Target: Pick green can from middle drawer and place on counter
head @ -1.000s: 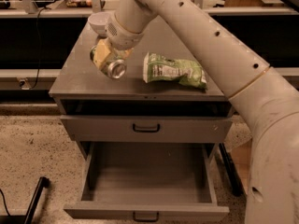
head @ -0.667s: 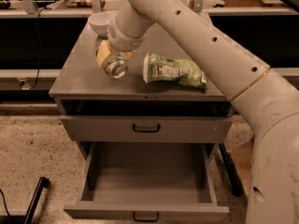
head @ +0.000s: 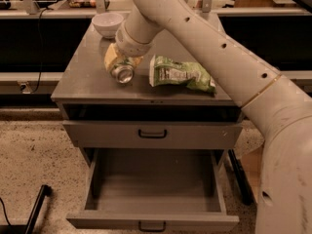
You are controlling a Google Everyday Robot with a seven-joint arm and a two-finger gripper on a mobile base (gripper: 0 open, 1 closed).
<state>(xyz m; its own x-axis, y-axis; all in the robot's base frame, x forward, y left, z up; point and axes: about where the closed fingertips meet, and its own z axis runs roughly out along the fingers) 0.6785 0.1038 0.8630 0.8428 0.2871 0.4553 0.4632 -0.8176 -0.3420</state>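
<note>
The robot's pale arm [head: 214, 48] reaches over the grey desk [head: 80, 84] above the pulled-out middle drawer [head: 153, 186], past a snack bag [head: 180, 74] and white bowl [head: 107, 23], its gripper [head: 123, 67] fingers [head: 111, 57] opening around the green can [head: 122, 74], which lies sideways on the desk.

The gripper [head: 121, 66], releasing the green can [head: 123, 74] on the counter [head: 78, 79], had the snack bag [head: 181, 75] close at its right and the white bowl [head: 107, 23] behind; the open middle drawer [head: 151, 189] lay unobstructed

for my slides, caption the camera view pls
Gripper releasing the green can at the counter, beside a snack bag; the middle drawer open below.
</note>
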